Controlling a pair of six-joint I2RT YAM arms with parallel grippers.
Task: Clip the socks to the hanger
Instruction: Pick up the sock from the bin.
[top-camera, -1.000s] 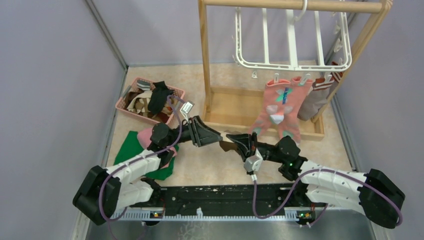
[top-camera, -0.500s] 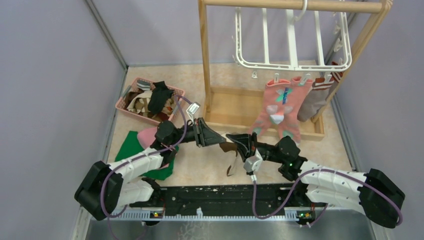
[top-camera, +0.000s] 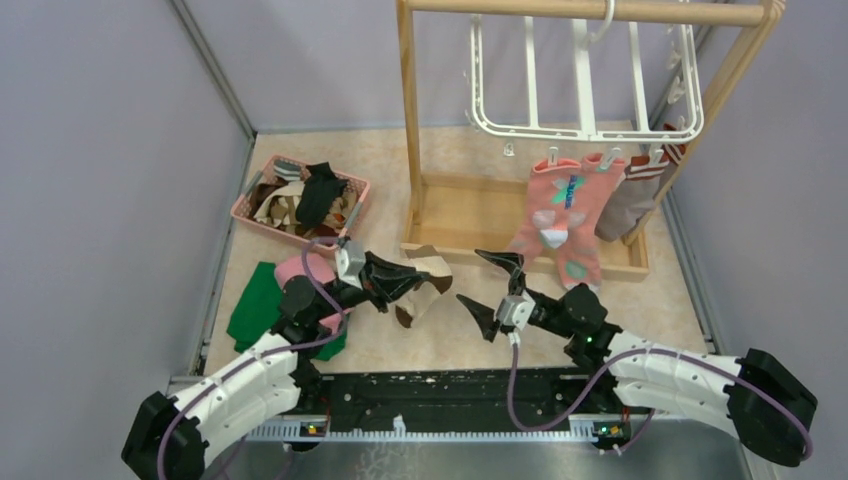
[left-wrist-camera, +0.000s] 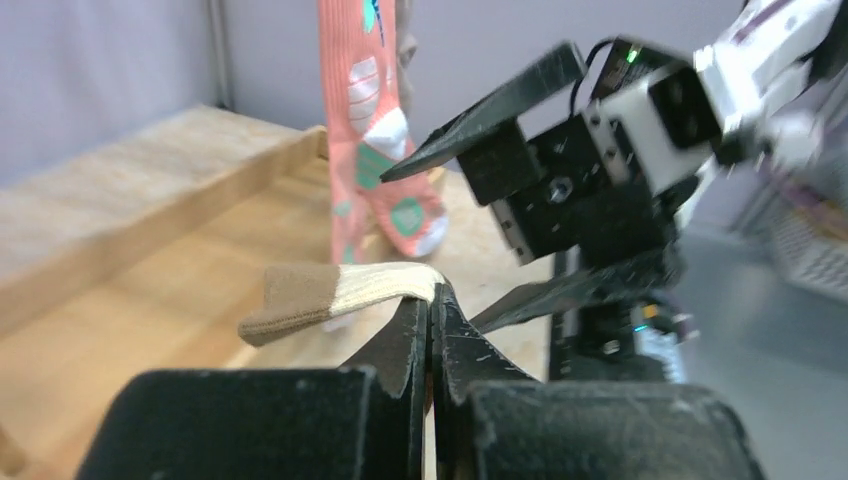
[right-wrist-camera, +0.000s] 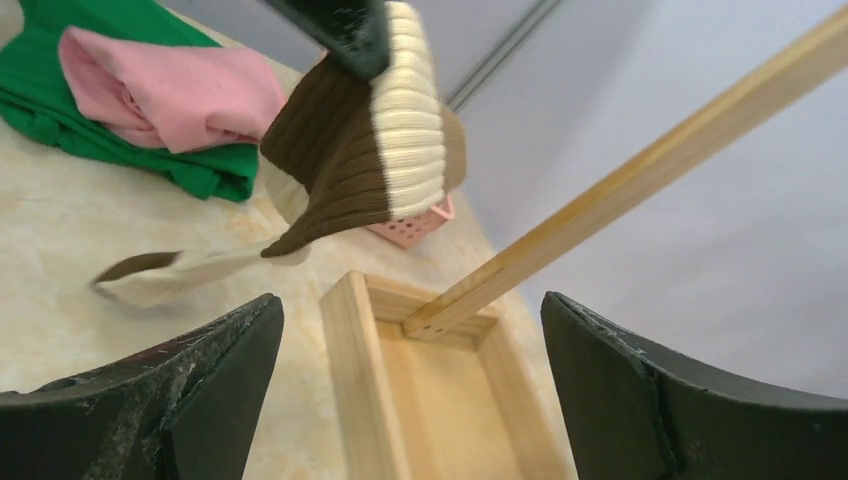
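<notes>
Sock (top-camera: 424, 284) with brown and cream stripes hangs from the left tool (top-camera: 396, 284), which is clenched on its cuff, over the counter (top-camera: 440, 338). Just beside it the right tool (top-camera: 491, 291) is released, fingers wide apart. Behind, the hanger (top-camera: 585, 130) carries pink socks (top-camera: 553, 215) on its clips.

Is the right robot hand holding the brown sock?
No, the right gripper is wide open and empty; the left gripper pinches the brown-and-cream sock.

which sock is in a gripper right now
The brown-and-cream sock, pinched in the shut left gripper. The salmon pink sock and the grey sock hang clipped on the hanger; others lie in the pink basket.
</notes>
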